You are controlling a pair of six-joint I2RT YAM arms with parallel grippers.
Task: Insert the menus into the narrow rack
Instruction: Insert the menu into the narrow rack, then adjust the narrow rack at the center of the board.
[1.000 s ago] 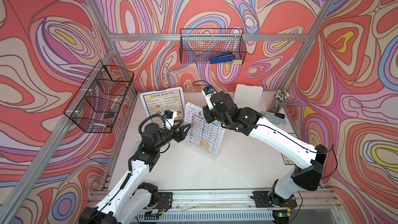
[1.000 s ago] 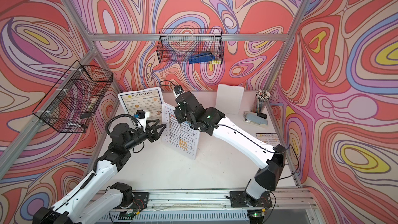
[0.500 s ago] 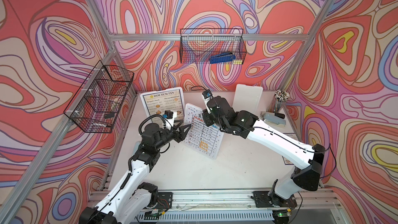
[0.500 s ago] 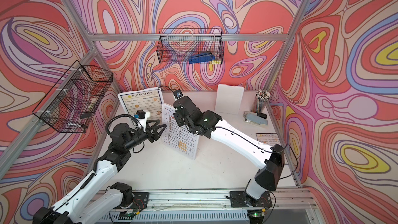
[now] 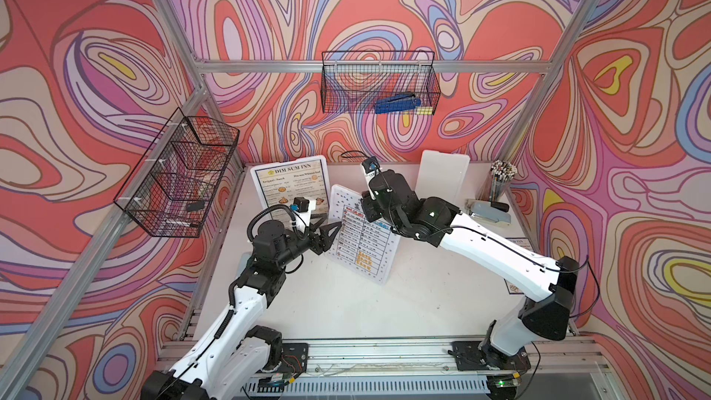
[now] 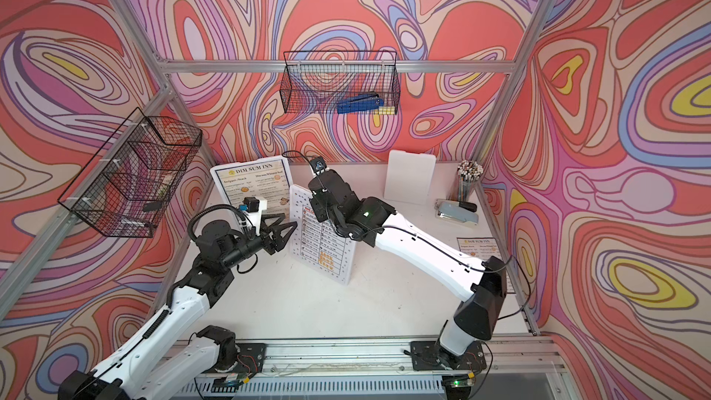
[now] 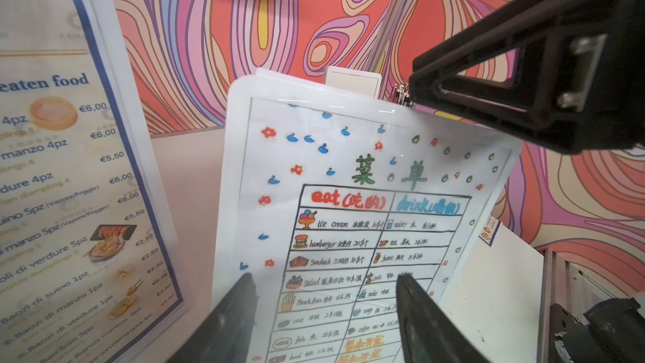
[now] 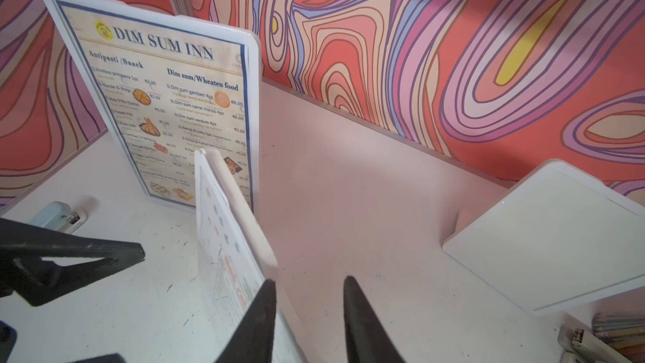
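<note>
A white menu (image 5: 361,242) with a hand-drawn table stands tilted on its lower edge at mid-table. My left gripper (image 7: 324,291) is open, its fingers spread in front of the menu's face without touching it. My right gripper (image 8: 309,284) is open at the menu's top edge (image 8: 241,225), which lies against one finger (image 8: 261,312). A large blue-bordered "DIM SUM INN" menu (image 5: 290,186) leans at the back left. A smaller one (image 6: 479,250) lies flat by the right table edge. The wire rack (image 5: 181,175) with divided slots hangs on the left wall.
A wire basket (image 5: 379,82) holding a blue stapler hangs on the back wall. A blank white board (image 5: 442,178) leans at the back. A grey stapler (image 5: 488,213) and a cup of pencils (image 5: 500,178) sit at the back right.
My right wrist has shifted slightly left and lower over the white menu's top edge, and its jaws have parted a little. The left arm and the other menus have stayed put, but the white one has shifted slightly.
</note>
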